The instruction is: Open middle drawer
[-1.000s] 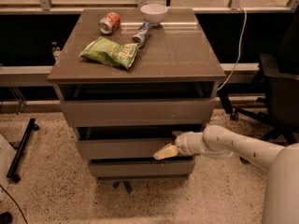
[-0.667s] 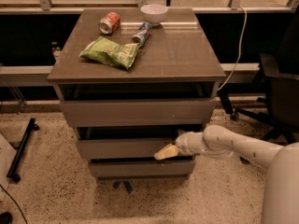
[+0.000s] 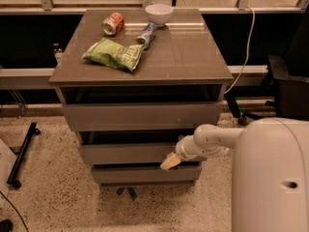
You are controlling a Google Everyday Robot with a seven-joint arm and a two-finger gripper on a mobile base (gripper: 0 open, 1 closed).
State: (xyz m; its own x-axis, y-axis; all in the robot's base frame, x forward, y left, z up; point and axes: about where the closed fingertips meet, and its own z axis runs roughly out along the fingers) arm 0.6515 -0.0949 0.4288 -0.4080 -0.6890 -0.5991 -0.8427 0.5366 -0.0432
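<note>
Robot body (image 3: 270, 178): white rounded shell filling the lower right foreground.
Arm (image 3: 212, 139): white, reaching left from the body toward the cabinet front.
Gripper (image 3: 170, 161): tan tip at the lower right part of the middle drawer's front, touching it or just beside it.
Gripper state: cannot tell from this view whether it is open or closed.
Floor (image 3: 48, 192): speckled, light; a black wheeled stand leg (image 3: 21, 156) lies at the left.
Lowest drawer (image 3: 140, 174): grey-brown front, just under the gripper.
Middle drawer (image 3: 125, 153): second of three fronts, flat and handleless, with a dark gap along its top edge.
Top drawer (image 3: 140, 116): the tallest front, directly under the cabinet top.
Cabinet top (image 3: 193, 57): glossy grey-brown slab.
Chip bag (image 3: 113, 54): green, lying flat on the front left of the top.
Blue-and-silver drink can: behind the bag, on its side.
Soda can (image 3: 113, 23): orange, on its side, back left.
Bowl (image 3: 159, 12): white, upright at the back edge.
Office chair (image 3: 285, 86): black, right of the cabinet.
Cable (image 3: 248, 47): white, hanging behind the cabinet's right side.
</note>
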